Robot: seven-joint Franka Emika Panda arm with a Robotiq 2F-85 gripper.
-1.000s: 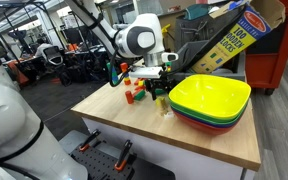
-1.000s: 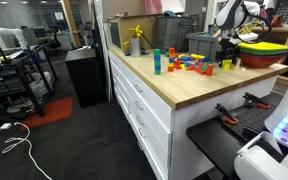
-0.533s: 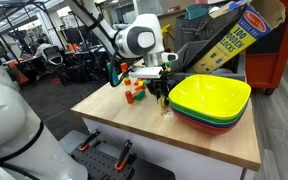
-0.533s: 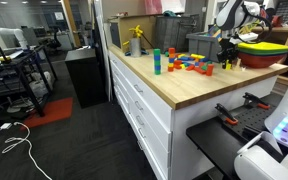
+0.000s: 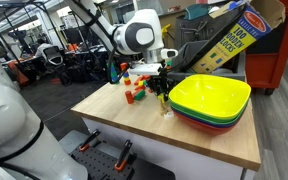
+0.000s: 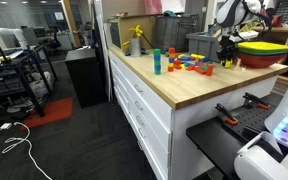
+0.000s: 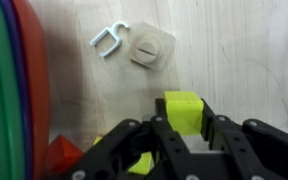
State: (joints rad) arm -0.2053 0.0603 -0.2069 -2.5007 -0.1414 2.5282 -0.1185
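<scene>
In the wrist view my gripper is shut on a yellow-green block, which shows between the two black fingers just over the wooden table top. Another yellow-green piece and a red piece lie under the gripper's links. In both exterior views the gripper hangs low over the table, right beside the stack of coloured bowls. The held block shows as a small yellow patch there.
The bowl stack's rims fill the wrist view's left edge. A beige peg on a square base and a white hook lie ahead. Loose coloured blocks, a yellow toy piece in a silver cup and a wooden-blocks box stand nearby.
The jaws have closed on the yellow-green block. The arm's wrist has not moved; the blocks and bowls stay put.
</scene>
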